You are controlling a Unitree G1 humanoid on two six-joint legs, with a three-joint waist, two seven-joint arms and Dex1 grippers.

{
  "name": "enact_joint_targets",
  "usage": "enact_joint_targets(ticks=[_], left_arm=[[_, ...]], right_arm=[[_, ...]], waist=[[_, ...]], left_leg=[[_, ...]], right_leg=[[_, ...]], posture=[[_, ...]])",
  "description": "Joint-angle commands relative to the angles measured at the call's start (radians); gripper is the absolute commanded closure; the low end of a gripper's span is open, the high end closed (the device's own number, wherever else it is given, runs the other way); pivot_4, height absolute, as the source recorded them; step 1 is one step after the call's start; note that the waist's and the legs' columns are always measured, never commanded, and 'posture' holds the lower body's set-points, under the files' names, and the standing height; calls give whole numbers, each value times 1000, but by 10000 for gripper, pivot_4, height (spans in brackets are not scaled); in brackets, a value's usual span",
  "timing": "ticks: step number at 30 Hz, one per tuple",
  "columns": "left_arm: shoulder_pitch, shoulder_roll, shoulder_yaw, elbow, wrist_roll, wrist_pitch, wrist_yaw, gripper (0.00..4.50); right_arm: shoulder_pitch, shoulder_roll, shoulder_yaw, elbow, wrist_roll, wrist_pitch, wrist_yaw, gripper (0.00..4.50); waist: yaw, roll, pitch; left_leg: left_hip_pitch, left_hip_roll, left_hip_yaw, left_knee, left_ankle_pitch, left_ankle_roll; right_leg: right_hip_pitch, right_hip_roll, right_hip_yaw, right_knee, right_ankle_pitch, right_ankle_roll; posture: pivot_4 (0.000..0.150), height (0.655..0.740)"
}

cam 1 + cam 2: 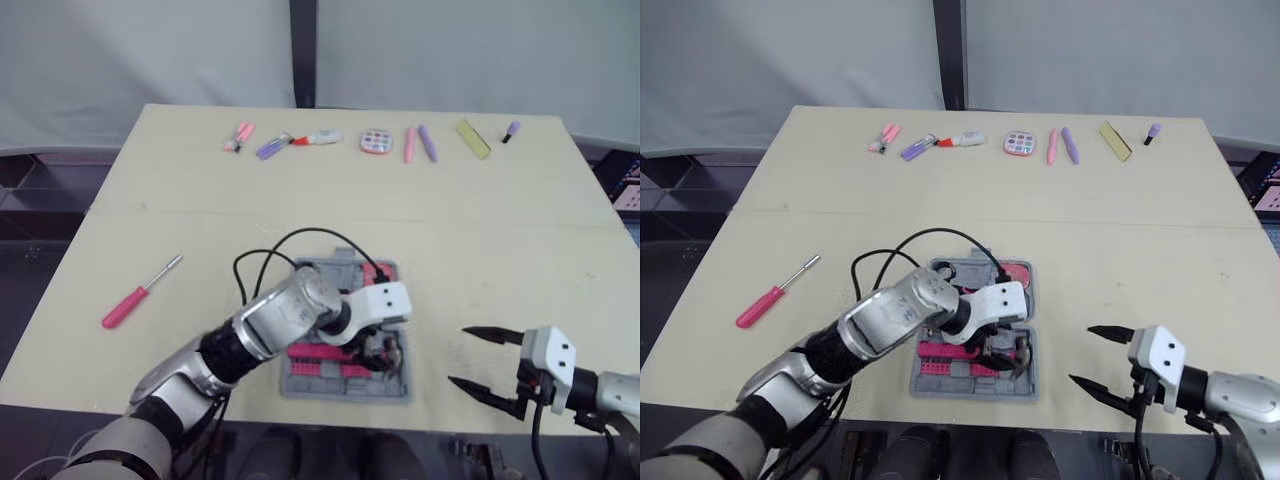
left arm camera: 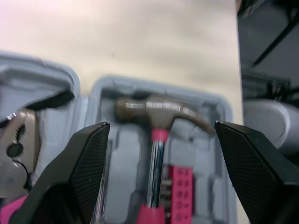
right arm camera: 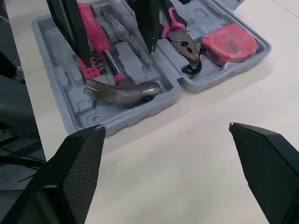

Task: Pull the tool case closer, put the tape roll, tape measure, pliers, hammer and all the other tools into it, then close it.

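Rigid, head-heavy hammer [image 2: 154, 108] between the parted jaws of the left gripper [image 2: 161, 124]; likely best gripped on its shank near the head

Silver arms [image 1: 275, 318], white wrist housings [image 1: 385, 303], black cables [image 1: 300, 238] (ribbed black fingers [image 3: 79, 182])

The tool case [image 1: 340, 388] lies near the front edge of a pale beige table [image 1: 500, 270], whose bare top spreads wide to either side of it, and a faint seam [image 1: 520, 223] crosses the full width just beyond the case. Well behind the case, past the table's far edge, hangs a plain grey-white backdrop [image 1: 150, 60] split by a dark upright post [image 1: 302, 50]. Off the table to the left of the case lies dark floor [image 1: 30, 250], and the light is soft and even.
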Motion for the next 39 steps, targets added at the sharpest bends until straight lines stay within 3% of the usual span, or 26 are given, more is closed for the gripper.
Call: enact_joint_targets(ticks=[1, 5, 6, 13, 21, 39], left_arm=[[40, 18, 109, 0, -3, -97, 44, 19791], [109, 38, 196, -4, -14, -249, 52, 41249], [126, 47, 206, -1, -8, -309, 46, 44772], [302, 136, 326, -34, -83, -637, -95, 44772], [460, 239, 362, -55, -135, -774, -230, 44772], [466, 178, 190, 160, 85, -1026, -228, 44772]], right_arm=[[3, 5, -14, -17, 9, -1, -6, 0], [-4, 3, -14, -9, 8, -2, -6, 0], [-5, 3, -14, -8, 8, -2, -6, 0], [-13, 2, -15, 1, 5, -4, -5, 0], [-28, -6, -18, 16, 6, -4, 2, 0], [2, -6, -46, -17, 11, 8, -11, 0]], waist=[[0, 0, 0], [-1, 0, 0], [0, 0, 0], [-2, 1, 0], [-1, 1, -1], [-2, 1, -1]], left_leg=[[0, 0, 0, 0, 0, 0], [0, 0, 0, 0, 0, 0], [0, 0, 0, 0, 0, 0], [0, 0, 0, 0, 0, 0], [0, 0, -1, 0, 0, 0], [1, 0, 0, 0, 0, 0]], right_leg=[[0, 0, 0, 0, 0, 0], [0, 0, -1, 0, 0, 0], [0, 0, -1, 0, 0, 0], [0, 0, -2, 0, 0, 0], [0, -1, -1, 0, 0, 0], [1, -1, -2, 0, 0, 0]], posture=[[1500, 7400], [1500, 7400], [1500, 7400], [1500, 7400], [1500, 7400], [1500, 7400]])
